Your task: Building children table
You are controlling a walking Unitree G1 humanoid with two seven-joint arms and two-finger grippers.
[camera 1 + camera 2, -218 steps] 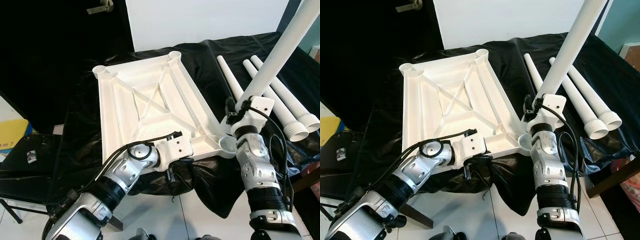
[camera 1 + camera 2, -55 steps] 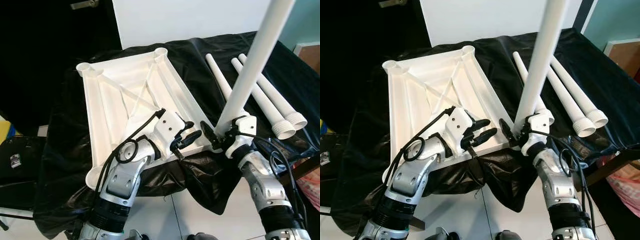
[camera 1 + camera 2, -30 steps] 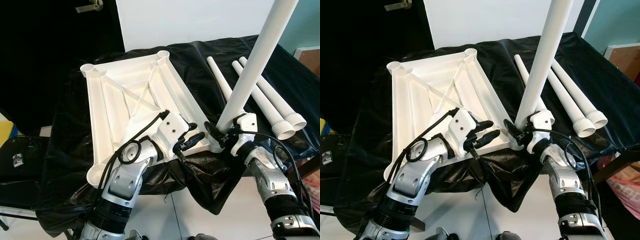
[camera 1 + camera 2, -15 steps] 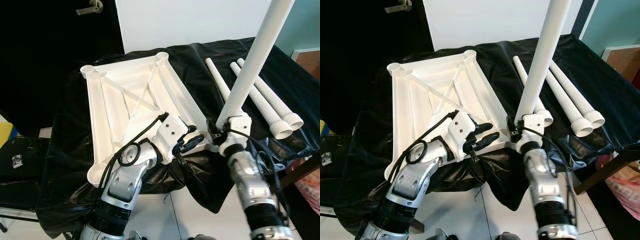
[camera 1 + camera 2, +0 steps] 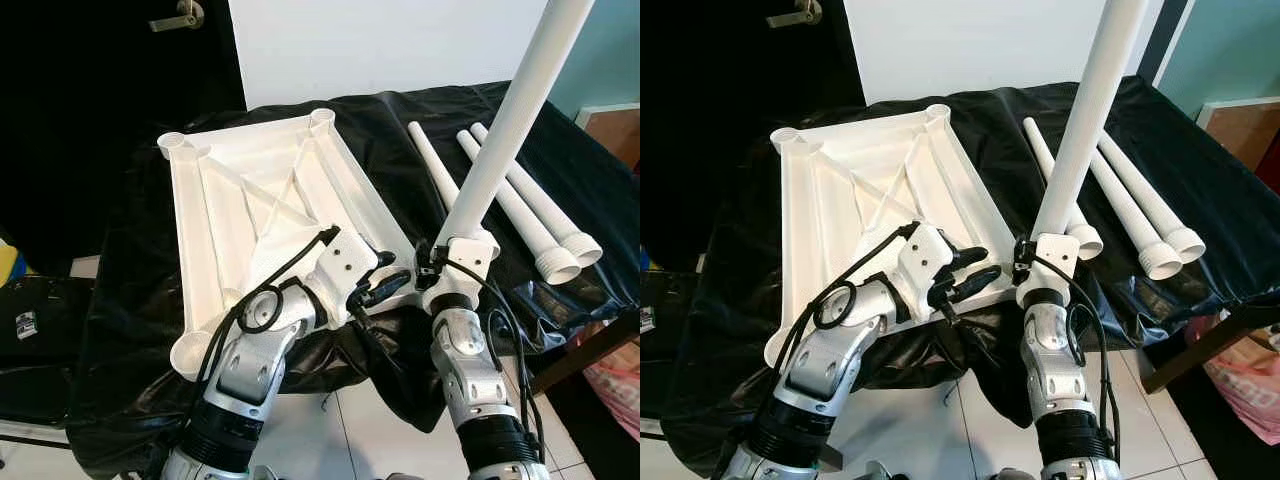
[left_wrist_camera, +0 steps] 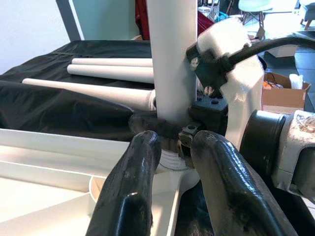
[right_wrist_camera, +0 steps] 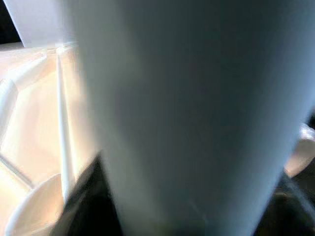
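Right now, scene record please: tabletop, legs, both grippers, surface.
tabletop: white table top lying upside down, ribbed underside up, on the black cloth
held leg: white leg upright, lower end at the near right corner socket
spare legs: three loose legs lying on the cloth to the right
right gripper: shut on the leg near its base
left gripper: open, fingers pointing at that socket, holding nothing

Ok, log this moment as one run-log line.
right gripper: shut on upright leg, base at tabletop corner socket | left gripper: open beside socket | spare legs: three, lying on cloth
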